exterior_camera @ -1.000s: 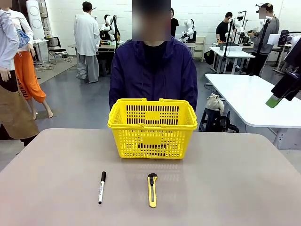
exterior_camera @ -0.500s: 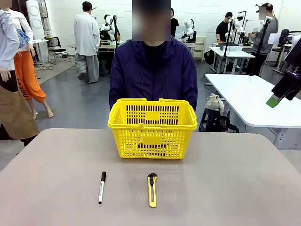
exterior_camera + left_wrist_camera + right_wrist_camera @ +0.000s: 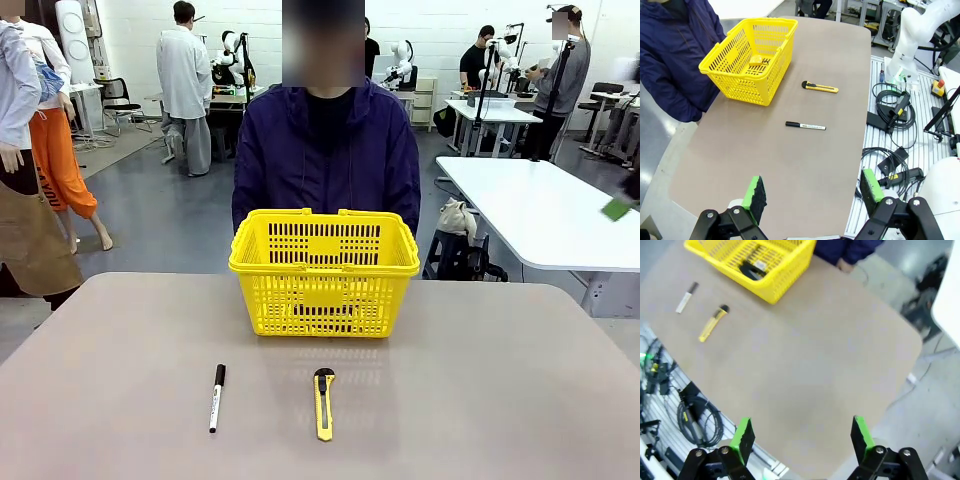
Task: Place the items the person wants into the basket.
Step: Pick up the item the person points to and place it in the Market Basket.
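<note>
Two wanted items lie inside the yellow basket point(image 3: 324, 272) at the table's point(image 3: 500, 400) far side, before the person point(image 3: 325, 150): the tape measure point(image 3: 757, 61) and the stapler point(image 3: 751, 270). Nearer, the marker point(image 3: 216, 396) and utility knife point(image 3: 323, 402) lie apart. Left gripper point(image 3: 812, 195) and right gripper point(image 3: 802, 435) hang high, spread wide, holding nothing.

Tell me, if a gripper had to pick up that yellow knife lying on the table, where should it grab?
Probably mid-handle. The utility knife lies flat on the table, long and slim, so coming straight down with fingers across its narrow width seems best. It has bare table on both sides, the marker lying well apart.
</note>
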You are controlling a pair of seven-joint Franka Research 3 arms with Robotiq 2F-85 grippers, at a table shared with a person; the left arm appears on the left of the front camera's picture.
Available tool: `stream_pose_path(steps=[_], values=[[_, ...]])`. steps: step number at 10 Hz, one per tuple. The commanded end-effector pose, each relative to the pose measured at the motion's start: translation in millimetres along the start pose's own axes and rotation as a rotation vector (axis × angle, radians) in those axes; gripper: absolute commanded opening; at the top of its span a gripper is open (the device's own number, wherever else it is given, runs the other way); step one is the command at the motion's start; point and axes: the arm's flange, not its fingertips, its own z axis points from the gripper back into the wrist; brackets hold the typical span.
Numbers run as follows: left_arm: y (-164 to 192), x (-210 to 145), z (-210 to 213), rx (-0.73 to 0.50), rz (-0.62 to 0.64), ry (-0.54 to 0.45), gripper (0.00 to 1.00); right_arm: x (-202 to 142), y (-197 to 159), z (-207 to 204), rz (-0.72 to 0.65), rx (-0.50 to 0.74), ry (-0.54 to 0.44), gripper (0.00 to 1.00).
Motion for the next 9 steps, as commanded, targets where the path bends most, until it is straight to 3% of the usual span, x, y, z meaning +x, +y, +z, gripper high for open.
stream_pose_path(steps=[1, 3, 5, 9], values=[[-0.1, -0.4, 1.0, -0.003, -0.018, -0.018, 0.97, -51.7, -34.8, 15.3, 0.078, 0.144, -0.131, 1.00], [-0.1, -0.4, 1.0, -0.003, -0.018, -0.018, 0.97, -89.3, -77.5, 13.7, 0.164, 0.241, -0.237, 1.00], [-0.1, -0.4, 1.0, -0.003, -0.018, -0.018, 0.97, -122.8, -114.9, 23.6, 0.129, 0.324, -0.346, 1.00], [-0.1, -0.4, 1.0, -0.003, -0.018, -0.018, 0.97, -175.7, -116.4, 69.0, 0.103, 0.255, -0.487, 1.00]])
